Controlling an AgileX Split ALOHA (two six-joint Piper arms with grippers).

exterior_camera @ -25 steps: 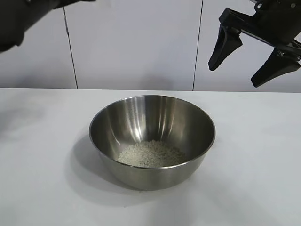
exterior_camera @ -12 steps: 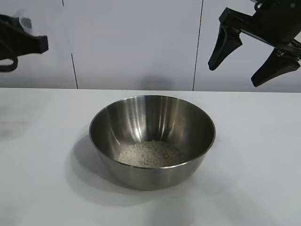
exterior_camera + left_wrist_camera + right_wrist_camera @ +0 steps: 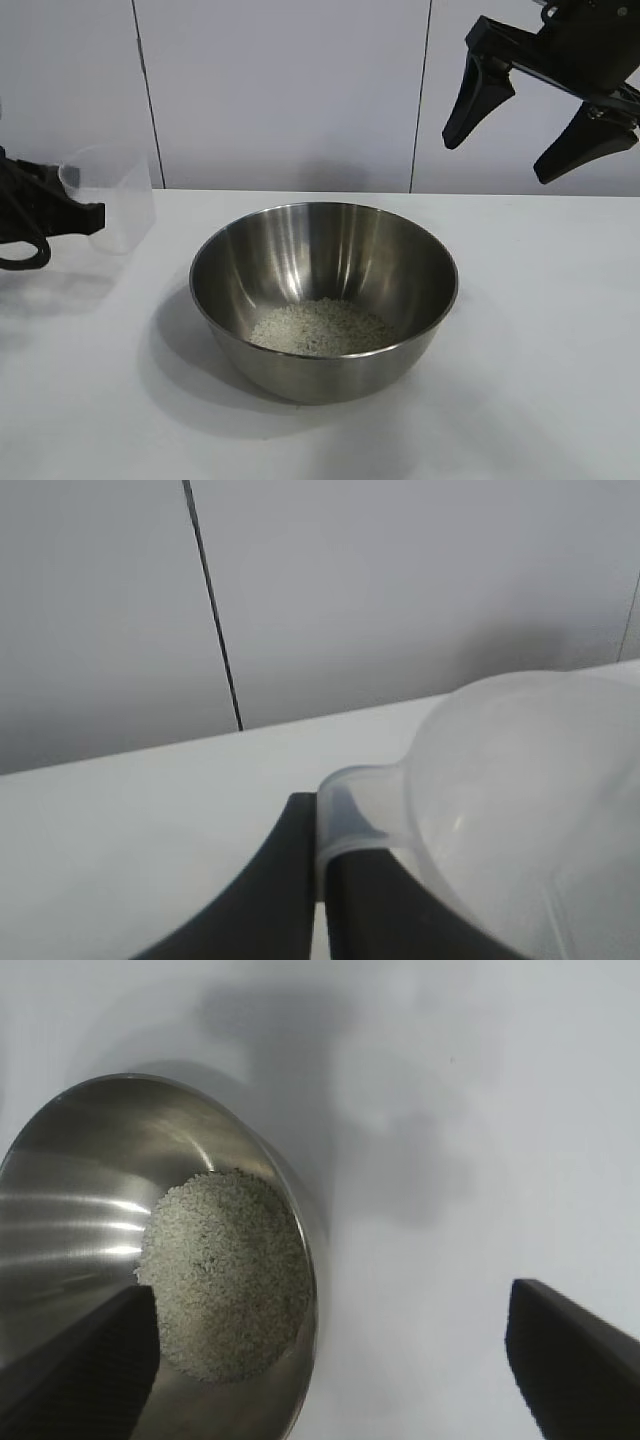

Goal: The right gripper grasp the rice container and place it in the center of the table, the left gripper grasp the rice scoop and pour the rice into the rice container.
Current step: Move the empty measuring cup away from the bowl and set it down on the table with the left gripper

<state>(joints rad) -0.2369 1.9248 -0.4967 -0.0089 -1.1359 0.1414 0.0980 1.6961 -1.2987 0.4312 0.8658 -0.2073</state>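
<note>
Sitting near the middle of the white tabletop (image 3: 540,330), the stainless-steel mixing bowl (image 3: 324,298) stands upright with a loose heap of off-white rice (image 3: 322,327) spread over its bottom. At the exterior view's left edge, the left hand (image 3: 85,214) reaches in low and roughly level, its black fingers clenched on the small handle tab of a translucent plastic measuring cup (image 3: 110,197). The cup is upright, mouth up, beside the bowl and apart from it; whether its base touches the tabletop cannot be told. No rice shows inside it. In the left wrist view the two dark fingers (image 3: 280,880) meet on the clear tab at the cup's rim, with the cup's pale wall (image 3: 530,810) filling the space next to them. At the exterior view's upper right, the right hand (image 3: 540,125) hangs well above the tabletop, behind and to the side of the bowl, its two tapered fingers spread wide and grasping nothing. Its wrist view looks down on the bowl's brushed inside (image 3: 90,1210) and the rice (image 3: 225,1270), with one fingertip (image 3: 575,1360) over bare tabletop and the other over the bowl.
</note>
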